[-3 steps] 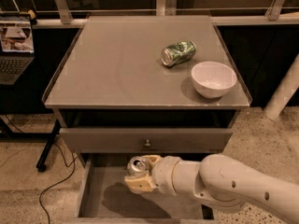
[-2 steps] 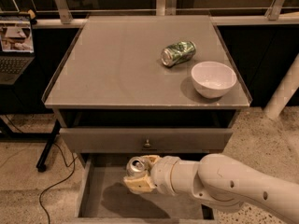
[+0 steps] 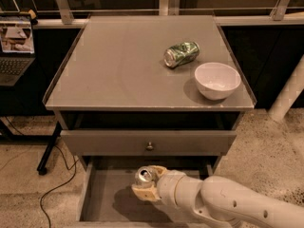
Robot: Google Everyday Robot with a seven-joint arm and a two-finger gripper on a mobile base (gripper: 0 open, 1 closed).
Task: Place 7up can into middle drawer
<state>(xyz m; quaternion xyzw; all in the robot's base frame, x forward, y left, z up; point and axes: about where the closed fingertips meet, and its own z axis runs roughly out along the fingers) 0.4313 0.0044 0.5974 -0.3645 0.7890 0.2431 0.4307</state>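
Observation:
The 7up can (image 3: 143, 175), whitish-silver with a silver top, is upright in my gripper (image 3: 145, 185), which is shut on it. The gripper holds it over the open middle drawer (image 3: 105, 198), a wide shallow grey box with a flat floor, near the drawer's middle. A shadow lies on the drawer floor below the can. My white arm (image 3: 228, 205) comes in from the lower right and hides the drawer's right part.
On the cabinet top (image 3: 118, 65) lie a shiny green can (image 3: 181, 54) on its side and a white bowl (image 3: 217, 80). A grey drawer front with a round knob (image 3: 149, 146) sits just above the open drawer. A laptop (image 3: 16, 46) stands far left.

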